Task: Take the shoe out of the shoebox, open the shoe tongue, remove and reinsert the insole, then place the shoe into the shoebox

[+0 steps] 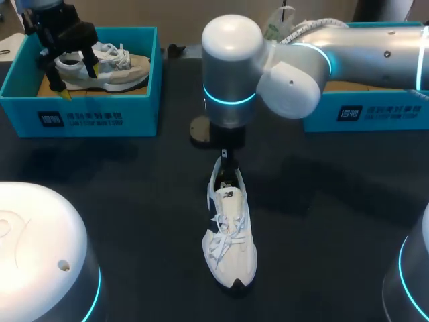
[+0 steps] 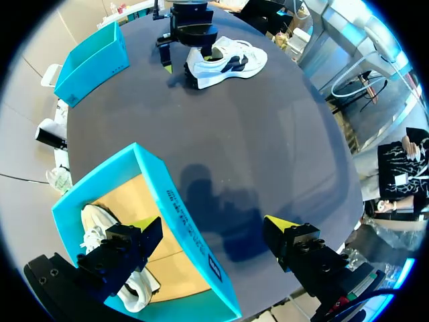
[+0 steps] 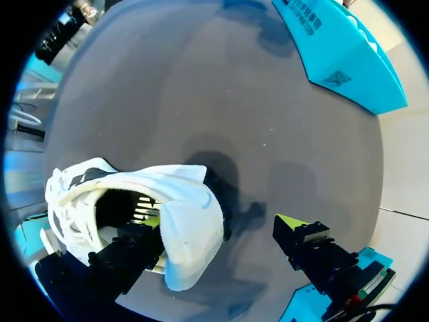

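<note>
In the middle of the dark surface (image 1: 120, 215) lies the white lace-up sneaker with a dark side logo (image 1: 230, 231), toe toward the near edge. My right hand (image 3: 220, 223) stands wide at its heel, one finger inside the opening, the other outside and apart from the shoe. At the far left corner my left hand (image 2: 211, 225) hangs wide across the wall of a teal cardboard shoebox (image 1: 100, 117) holding a beige-and-white sneaker (image 1: 117, 67). A second teal shoebox (image 1: 375, 114) sits at the far right corner

Two shoes (image 1: 231, 235) (one boxed), two shoeboxes (image 1: 80, 117).
</note>
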Tool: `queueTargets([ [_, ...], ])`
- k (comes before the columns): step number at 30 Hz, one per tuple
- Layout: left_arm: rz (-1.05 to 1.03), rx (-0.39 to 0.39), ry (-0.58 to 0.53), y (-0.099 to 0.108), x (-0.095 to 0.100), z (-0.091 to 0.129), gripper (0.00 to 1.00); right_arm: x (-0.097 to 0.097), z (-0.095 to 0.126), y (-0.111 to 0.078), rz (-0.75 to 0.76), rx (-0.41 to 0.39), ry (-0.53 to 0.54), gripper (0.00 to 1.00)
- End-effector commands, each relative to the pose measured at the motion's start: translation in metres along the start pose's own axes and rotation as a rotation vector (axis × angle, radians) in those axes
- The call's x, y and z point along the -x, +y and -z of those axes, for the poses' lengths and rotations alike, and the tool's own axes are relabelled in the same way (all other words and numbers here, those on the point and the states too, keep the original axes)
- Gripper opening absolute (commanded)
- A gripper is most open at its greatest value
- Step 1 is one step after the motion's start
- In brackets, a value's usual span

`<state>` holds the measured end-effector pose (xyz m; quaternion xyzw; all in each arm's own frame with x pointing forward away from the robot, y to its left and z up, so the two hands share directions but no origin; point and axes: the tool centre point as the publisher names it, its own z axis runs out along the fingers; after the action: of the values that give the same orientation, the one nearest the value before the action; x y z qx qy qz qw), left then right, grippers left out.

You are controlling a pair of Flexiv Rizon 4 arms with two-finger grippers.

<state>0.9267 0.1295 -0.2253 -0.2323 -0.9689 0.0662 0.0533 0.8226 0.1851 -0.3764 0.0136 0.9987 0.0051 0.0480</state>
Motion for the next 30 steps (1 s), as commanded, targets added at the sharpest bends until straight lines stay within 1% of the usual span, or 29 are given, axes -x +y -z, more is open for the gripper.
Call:
queueTargets([
  [1, -0.001, 0.001, 0.000, 0.000, 0.000, 0.000, 1.00, 0.003, -0.004, 0.002, -0.002, 0.000, 0.011, 1.00],
  [2, -0.001, 0.001, 0.000, 0.000, 0.000, 0.000, 1.00, 0.003, -0.005, 0.002, -0.001, -0.002, 0.013, 0.95],
  [3, -0.001, 0.001, 0.000, 0.000, 0.000, 0.000, 1.00, 0.004, -0.005, 0.003, -0.001, -0.006, 0.015, 0.83],
  [5, -0.001, 0.001, 0.000, 0.000, 0.000, 0.000, 1.00, 0.004, -0.007, 0.003, -0.001, -0.009, 0.018, 0.52],
  [8, -0.001, 0.001, 0.000, 0.000, 0.000, 0.000, 1.00, 0.003, -0.008, 0.003, -0.005, -0.013, 0.024, 0.40],
  [13, -0.001, 0.001, 0.000, 0.000, 0.000, 0.000, 1.00, -0.004, -0.008, 0.003, -0.010, -0.004, 0.027, 0.29],
  [16, -0.001, 0.001, 0.000, 0.000, 0.000, 0.000, 1.00, -0.007, -0.008, 0.004, -0.010, -0.001, 0.028, 0.13],
  [18, -0.001, 0.001, 0.000, 0.000, 0.000, 0.000, 1.00, -0.008, -0.006, 0.003, -0.016, -0.004, 0.023, 0.00],
  [24, -0.001, 0.001, 0.000, 0.000, 0.000, 0.000, 1.00, -0.011, 0.009, -0.002, -0.033, -0.010, -0.014, 0.00],
  [27, -0.001, 0.001, 0.000, 0.000, 0.000, 0.000, 1.00, -0.009, 0.023, -0.008, -0.039, -0.015, -0.032, 0.00],
  [30, -0.001, 0.001, 0.000, 0.000, 0.000, 0.000, 1.00, -0.004, 0.043, -0.016, -0.040, -0.026, -0.051, 0.00],
])
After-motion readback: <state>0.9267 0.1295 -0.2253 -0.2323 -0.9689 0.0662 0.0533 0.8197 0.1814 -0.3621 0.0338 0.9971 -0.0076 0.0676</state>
